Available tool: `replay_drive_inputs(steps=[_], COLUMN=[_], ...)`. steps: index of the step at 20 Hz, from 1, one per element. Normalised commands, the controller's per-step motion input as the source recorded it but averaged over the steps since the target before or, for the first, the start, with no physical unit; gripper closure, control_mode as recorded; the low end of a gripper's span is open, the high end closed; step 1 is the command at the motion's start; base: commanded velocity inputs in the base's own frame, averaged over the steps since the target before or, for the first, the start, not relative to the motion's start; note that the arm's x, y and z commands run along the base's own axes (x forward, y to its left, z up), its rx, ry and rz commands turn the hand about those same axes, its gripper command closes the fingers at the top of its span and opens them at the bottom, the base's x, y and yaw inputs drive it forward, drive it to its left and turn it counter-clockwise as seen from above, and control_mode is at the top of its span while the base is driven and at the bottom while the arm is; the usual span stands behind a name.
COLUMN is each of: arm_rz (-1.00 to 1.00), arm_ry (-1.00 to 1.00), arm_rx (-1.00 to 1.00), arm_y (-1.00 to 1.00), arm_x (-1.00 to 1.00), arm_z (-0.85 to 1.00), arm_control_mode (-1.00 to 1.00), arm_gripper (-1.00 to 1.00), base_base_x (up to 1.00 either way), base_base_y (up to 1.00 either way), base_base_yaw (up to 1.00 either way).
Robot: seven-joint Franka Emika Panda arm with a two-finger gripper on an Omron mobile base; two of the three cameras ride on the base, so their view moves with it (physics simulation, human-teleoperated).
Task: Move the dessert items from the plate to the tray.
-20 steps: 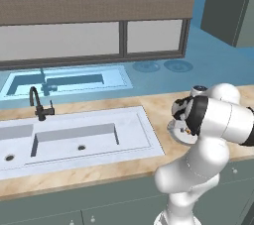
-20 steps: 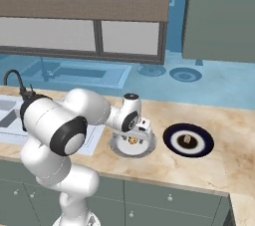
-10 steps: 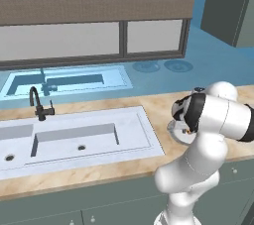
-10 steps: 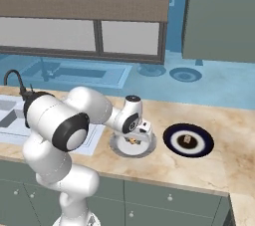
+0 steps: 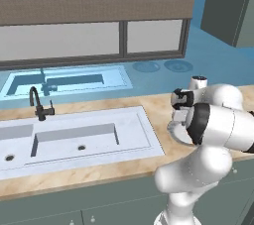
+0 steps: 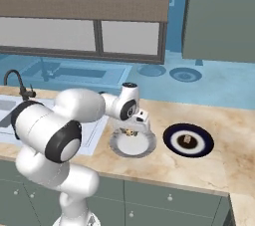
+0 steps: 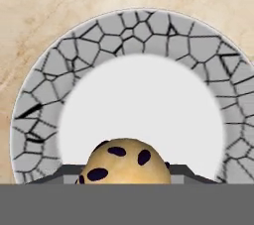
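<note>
The round plate, white in the centre with a grey cracked rim, lies on the marble counter right under my hand. My gripper is shut on the round tan-yellow dessert bit with dark specks, and holds it just above the plate's middle, toward the far side. In the right base view the gripper hangs over the plate with the tan bit at its tips. In the left base view my own arm hides most of the plate. The pale lump and the brown tray are out of view.
A dark round dish with a small brown piece in its middle lies to the right of the plate. The white sink and its black faucet lie to the left. The counter's front edge runs close below the plate.
My hand has risen a little above the plate with the tan bit between its fingers. The plate and the dark dish have not moved.
</note>
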Motion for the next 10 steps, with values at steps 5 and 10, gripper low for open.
replay_drive_inputs(steps=[5, 10], arm_rz=[0.0, 0.0], arm_ry=[0.16, 0.01], arm_rx=[0.0, 0.0], arm_y=[0.45, 0.45], arm_x=[-0.09, -0.3], arm_z=[0.95, 0.82], arm_control_mode=[-1.0, -1.0], arm_gripper=[1.0, 1.0], base_base_x=[0.0, 0.0], base_base_y=[0.0, 0.0], base_base_yaw=[0.0, 0.0])
